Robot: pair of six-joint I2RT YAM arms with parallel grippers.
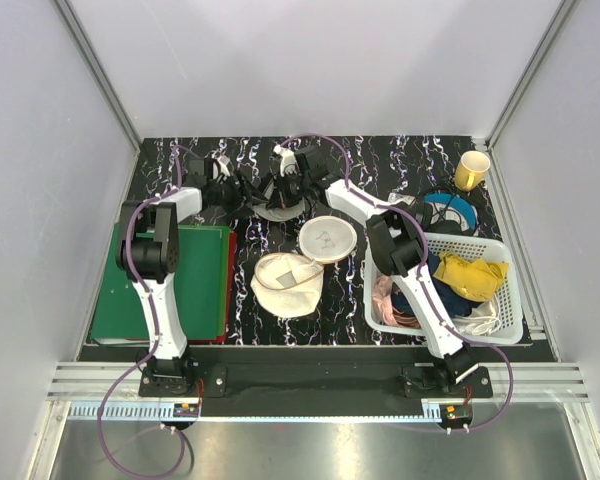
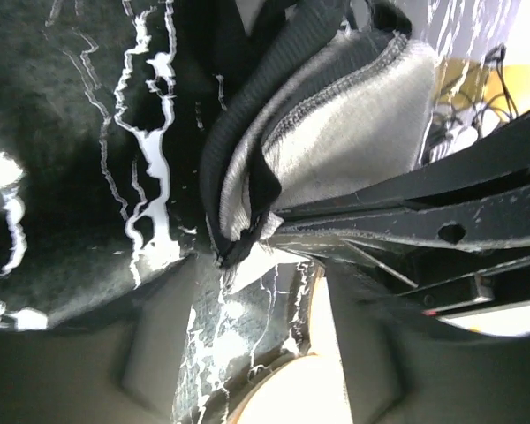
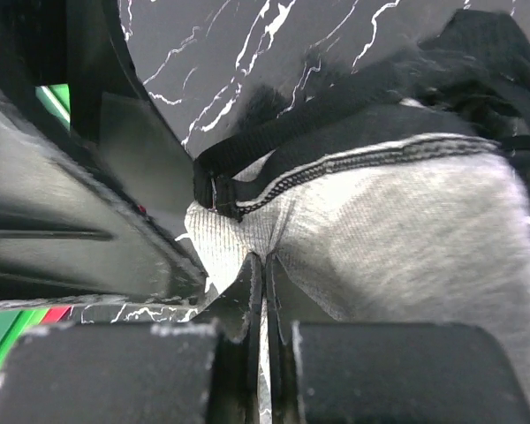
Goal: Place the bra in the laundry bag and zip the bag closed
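Grey bra (image 3: pixel 406 238) is clamped in the right gripper (image 3: pixel 263 291), left gripper (image 1: pixel 238 190) spread wide just beside it, presumably so one arm can haul it to the gaping laundry bag (image 1: pixel 285 285).

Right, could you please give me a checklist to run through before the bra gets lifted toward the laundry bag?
1. Right fingers shut on the bra: ok.
2. Left fingers open, not gripping the bra: ok.
3. Laundry bag lying open, halves spread: ok.
4. Black strap free to lift: cannot tell.
5. Grip deep enough to carry the whole bra: cannot tell.
6. Bra inside the bag: not ok, it lies farther back on the table.
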